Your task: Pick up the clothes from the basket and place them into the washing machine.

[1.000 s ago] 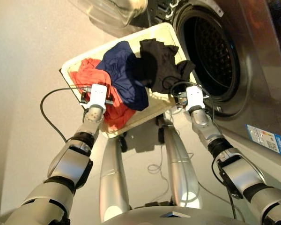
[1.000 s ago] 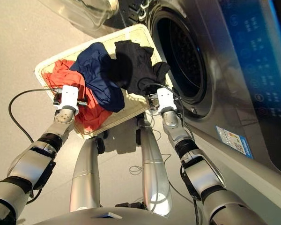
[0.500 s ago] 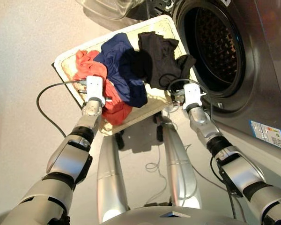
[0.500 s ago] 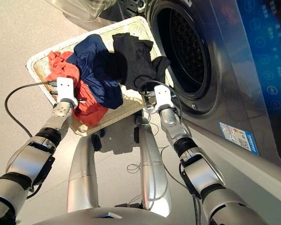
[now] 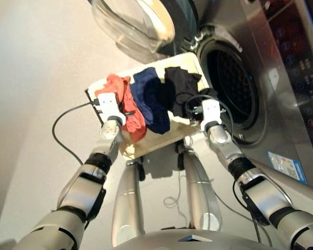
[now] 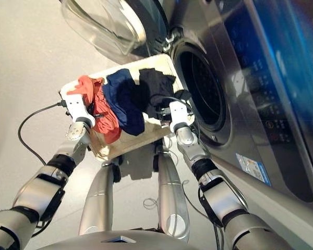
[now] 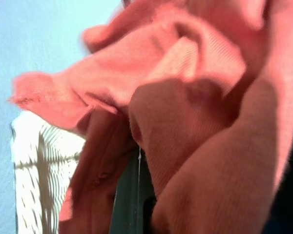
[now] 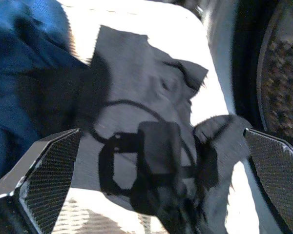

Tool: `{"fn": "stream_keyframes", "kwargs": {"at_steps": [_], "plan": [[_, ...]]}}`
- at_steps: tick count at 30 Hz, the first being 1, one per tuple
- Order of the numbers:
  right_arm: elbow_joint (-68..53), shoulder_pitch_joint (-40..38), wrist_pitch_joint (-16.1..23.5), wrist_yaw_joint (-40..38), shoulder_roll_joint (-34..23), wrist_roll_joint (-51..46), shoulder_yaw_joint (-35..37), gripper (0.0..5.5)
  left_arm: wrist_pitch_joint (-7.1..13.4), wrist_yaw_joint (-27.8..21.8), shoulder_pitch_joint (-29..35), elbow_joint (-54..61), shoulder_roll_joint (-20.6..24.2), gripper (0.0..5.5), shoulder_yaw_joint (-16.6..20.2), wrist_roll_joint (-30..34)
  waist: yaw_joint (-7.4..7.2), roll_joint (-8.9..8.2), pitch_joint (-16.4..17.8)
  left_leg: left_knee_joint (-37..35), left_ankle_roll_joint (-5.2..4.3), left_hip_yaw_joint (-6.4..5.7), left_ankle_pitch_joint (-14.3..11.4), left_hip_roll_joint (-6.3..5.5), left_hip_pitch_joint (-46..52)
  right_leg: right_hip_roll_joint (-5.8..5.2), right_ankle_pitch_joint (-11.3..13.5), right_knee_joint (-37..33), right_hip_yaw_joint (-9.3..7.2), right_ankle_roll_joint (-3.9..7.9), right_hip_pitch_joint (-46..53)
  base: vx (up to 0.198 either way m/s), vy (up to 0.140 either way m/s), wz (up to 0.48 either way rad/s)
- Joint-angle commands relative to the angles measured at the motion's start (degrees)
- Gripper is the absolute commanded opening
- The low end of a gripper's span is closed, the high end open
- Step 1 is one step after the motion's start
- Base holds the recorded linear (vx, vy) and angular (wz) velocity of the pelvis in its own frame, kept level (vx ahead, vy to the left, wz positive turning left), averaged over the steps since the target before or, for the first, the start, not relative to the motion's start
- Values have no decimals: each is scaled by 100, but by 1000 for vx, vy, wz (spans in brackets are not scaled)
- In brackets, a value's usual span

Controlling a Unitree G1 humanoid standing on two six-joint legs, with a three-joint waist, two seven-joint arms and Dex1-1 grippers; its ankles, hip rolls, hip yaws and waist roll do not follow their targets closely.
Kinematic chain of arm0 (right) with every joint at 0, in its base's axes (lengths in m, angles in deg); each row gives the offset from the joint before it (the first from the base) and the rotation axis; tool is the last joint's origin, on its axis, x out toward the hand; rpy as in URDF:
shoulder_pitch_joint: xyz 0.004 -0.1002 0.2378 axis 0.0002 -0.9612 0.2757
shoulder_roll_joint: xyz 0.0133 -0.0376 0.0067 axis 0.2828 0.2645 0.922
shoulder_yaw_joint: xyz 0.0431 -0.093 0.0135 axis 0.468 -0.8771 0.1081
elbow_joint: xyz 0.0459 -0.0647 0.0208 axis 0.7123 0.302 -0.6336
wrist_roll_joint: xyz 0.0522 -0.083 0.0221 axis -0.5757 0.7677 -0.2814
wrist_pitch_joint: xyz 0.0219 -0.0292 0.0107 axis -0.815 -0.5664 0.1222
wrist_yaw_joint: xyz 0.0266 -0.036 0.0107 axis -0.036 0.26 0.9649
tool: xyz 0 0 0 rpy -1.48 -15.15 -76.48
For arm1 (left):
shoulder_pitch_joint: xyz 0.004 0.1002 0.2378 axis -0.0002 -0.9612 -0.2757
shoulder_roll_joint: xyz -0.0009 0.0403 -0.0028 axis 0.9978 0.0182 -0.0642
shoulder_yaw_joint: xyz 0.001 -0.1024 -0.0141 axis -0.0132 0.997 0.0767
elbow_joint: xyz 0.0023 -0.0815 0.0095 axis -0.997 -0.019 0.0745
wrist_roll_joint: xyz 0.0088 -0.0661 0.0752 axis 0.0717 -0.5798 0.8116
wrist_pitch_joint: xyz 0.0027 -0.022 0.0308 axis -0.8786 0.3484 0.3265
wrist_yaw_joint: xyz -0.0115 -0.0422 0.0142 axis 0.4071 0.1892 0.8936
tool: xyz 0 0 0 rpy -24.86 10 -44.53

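The basket [image 5: 146, 148] is still by the washing machine [image 5: 235, 88] opening. Inside lie orange clothes [image 5: 126, 101], blue clothes [image 5: 152, 101] and black clothes [image 5: 181, 89]. The left gripper [image 5: 108, 104] is at the orange clothes. The right gripper [image 8: 151, 190] is spread wide above the black clothes.

Bright light from above. Big white glare on the glass door [image 5: 133, 23] and shiny spots on the washing machine [image 5: 281, 78]. Dark shadows fall on the floor [image 5: 31, 104] and on the black garment [image 8: 151, 112]. The orange-red garment [image 7: 185, 122] in the left wrist view is mostly sharp, v. close. Edges bend a bit.
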Motion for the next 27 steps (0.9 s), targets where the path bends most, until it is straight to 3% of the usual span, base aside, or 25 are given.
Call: {"fn": "stream_keyframes", "kwargs": {"at_steps": [1,11,21,27], "plan": [[-615,-74,231,209,-293,367,-196,550,433,71,-268,995,18,0,341,-96,47,371,-230,459,-128,-197,-500,250,270,-222,466,-973,-66,442,604,-46,-51,23],[-1996,417,395,685,-717,1250,-919,550,518,-75,-433,2351,-211,0,249,-385,145,644,-265,380,-72,-64,-459,334,350,-141,514,-917,50,431,458,-34,-24,15],[-2162,1010,448,1101,-488,1393,-1674,550,504,-198,-186,2495,-429,0,-148,-806,225,879,-369,147,-86,-1,-321,289,452,-174,589,-961,110,464,380,0,0,0],[-1987,1063,433,1080,-362,1318,-1648,550,434,-391,-198,2894,-508,0,-437,-1214,274,1010,-396,79,-98,-14,-285,287,476,-194,608,-986,108,477,360,0,0,0]]}}
